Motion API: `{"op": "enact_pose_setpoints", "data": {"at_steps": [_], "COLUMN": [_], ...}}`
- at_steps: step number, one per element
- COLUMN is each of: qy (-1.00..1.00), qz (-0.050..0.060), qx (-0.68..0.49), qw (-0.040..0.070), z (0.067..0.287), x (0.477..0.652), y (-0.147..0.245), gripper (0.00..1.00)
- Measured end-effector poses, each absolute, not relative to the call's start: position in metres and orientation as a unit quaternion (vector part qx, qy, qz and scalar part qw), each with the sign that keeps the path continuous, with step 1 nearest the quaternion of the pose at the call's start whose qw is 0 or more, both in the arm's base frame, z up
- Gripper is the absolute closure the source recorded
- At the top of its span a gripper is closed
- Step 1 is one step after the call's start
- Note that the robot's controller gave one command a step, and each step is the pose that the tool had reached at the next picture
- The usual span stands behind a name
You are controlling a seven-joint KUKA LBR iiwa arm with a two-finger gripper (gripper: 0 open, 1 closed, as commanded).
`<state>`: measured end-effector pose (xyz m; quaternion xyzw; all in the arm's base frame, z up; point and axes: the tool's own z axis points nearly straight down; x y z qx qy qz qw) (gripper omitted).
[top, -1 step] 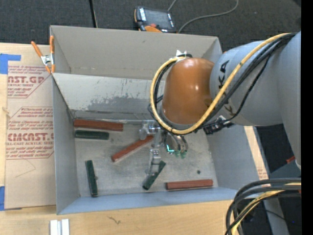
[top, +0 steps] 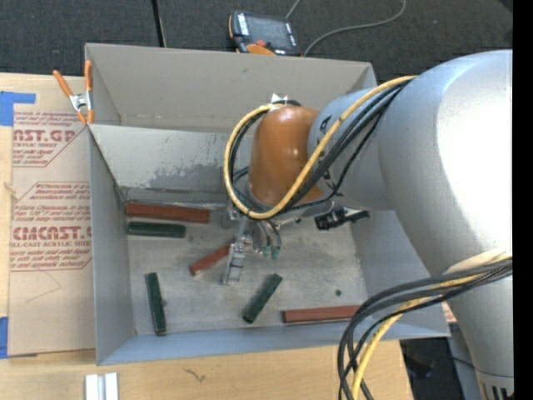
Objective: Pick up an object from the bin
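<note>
- The tool (top: 236,265) hangs low over the middle of the grey metal bin (top: 107,240), at the right end of a short red-brown flat stick (top: 206,262) lying slantwise on the floor.
- I cannot tell whether the tool is apart or together.
- A dark green flat stick (top: 261,297) lies tilted just below it.
- A long red-brown bar (top: 166,213) lies along the back wall.

Position: above the bin (top: 107,240), offset to one side.
Facing: downward, slightly oblique.
Range: near; bin floor and four walls in frame.
Arm (top: 450,165): enters from frame right.
</note>
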<state>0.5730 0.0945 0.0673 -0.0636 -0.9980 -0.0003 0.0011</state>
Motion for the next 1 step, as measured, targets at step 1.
{"op": "enact_pose_setpoints", "data": {"at_steps": [1], "qy": [-0.998], "qz": [-0.001], "qx": [-0.063], "qw": [0.000], "z": [0.0715], "x": [0.5739], "y": [0.0949], "gripper": [1.00]}}
